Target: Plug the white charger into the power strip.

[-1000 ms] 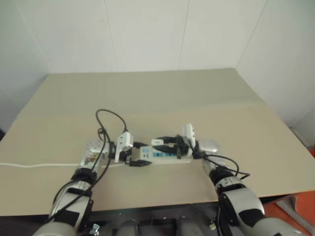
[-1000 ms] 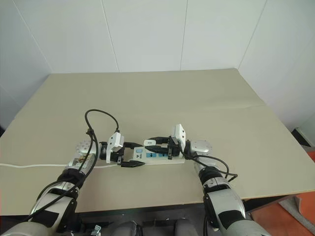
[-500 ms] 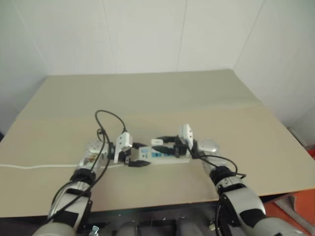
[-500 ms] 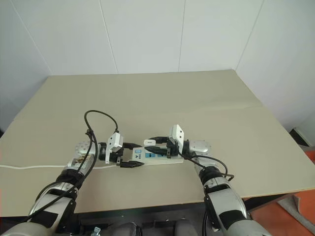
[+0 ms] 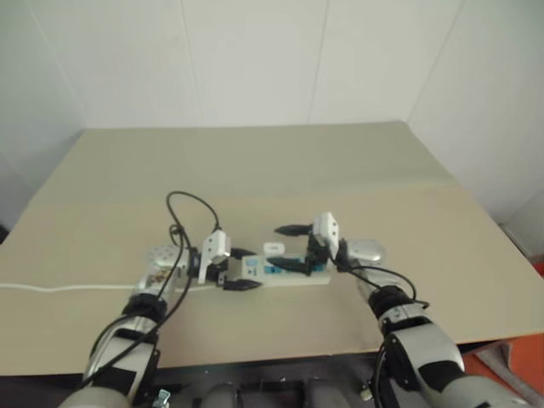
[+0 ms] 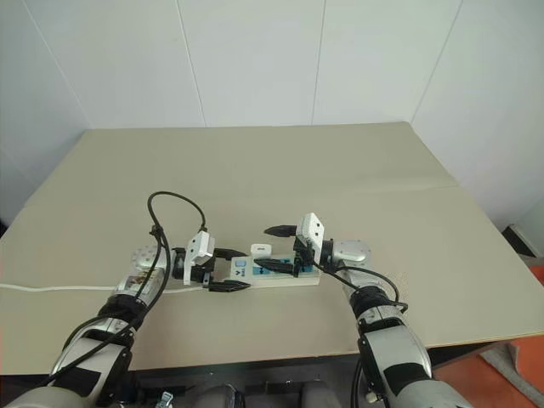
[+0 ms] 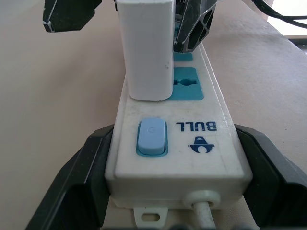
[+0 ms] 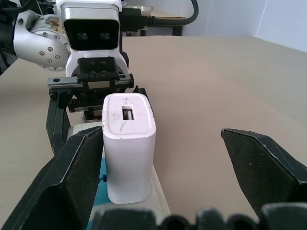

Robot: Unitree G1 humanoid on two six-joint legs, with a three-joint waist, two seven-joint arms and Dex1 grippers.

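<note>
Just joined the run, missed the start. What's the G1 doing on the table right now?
It is plugging a white charger into a power strip. The charger stands upright in the socket nearest the blue switch. The left gripper has its fingers on either side of the strip's cord end, steadying it. The right gripper is open, its fingers spread wide of the charger, one close beside it.

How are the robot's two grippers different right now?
The left gripper has its fingers around the switch end of the power strip, one on each side. The right gripper is open and holds nothing.

The left one stays low by the table. The right one stands spread either side of the charger, which is upright in the strip.

Both have black fingers and point at each other along the strip.
</note>
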